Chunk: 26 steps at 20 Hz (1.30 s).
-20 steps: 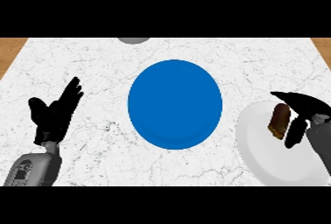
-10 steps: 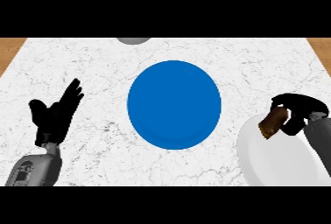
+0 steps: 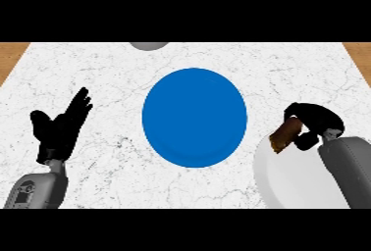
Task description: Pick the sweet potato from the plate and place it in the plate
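A brown sweet potato hangs from my right hand, whose fingers are curled round its upper end. It is lifted over the left rim of the white plate at the lower right. The large blue plate lies in the middle of the counter, to the left of the sweet potato and apart from it. My left hand rests open at the left, fingers pointing up, holding nothing.
The white marble counter runs between wooden edges at the far left and right. A grey round object shows partly at the top edge, beyond the blue plate.
My right hand has closed on the sweet potato, lifted it off the white plate and carried it leftward and up toward the blue plate. The left hand has stayed still.
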Each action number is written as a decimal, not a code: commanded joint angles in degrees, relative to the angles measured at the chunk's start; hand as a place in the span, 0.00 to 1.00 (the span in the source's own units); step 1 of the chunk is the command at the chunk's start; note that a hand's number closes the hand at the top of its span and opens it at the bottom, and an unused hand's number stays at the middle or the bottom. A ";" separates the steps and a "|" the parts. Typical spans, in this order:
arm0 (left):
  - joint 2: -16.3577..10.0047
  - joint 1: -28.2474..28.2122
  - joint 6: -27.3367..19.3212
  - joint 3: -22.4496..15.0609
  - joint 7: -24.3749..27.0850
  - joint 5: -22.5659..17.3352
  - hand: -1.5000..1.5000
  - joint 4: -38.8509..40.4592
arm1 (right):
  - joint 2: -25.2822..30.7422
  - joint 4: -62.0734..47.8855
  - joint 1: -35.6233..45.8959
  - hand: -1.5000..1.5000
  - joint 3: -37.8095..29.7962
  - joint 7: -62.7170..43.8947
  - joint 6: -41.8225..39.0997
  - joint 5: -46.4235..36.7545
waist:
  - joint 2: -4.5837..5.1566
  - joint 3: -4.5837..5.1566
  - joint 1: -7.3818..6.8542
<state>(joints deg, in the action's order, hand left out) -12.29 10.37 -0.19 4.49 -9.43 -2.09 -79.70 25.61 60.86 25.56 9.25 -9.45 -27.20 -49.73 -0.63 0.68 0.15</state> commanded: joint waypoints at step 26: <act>0.80 1.96 0.43 -1.16 0.91 1.07 0.50 0.86 | -25.59 19.62 25.29 1.00 41.34 -64.55 53.33 -9.67 | 0.63 -0.62 -2.78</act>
<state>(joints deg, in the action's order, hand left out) -11.71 12.39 0.70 3.48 -9.00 -1.49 -78.03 0.48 82.79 48.01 48.17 -61.43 19.69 -59.60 -0.13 0.08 -2.87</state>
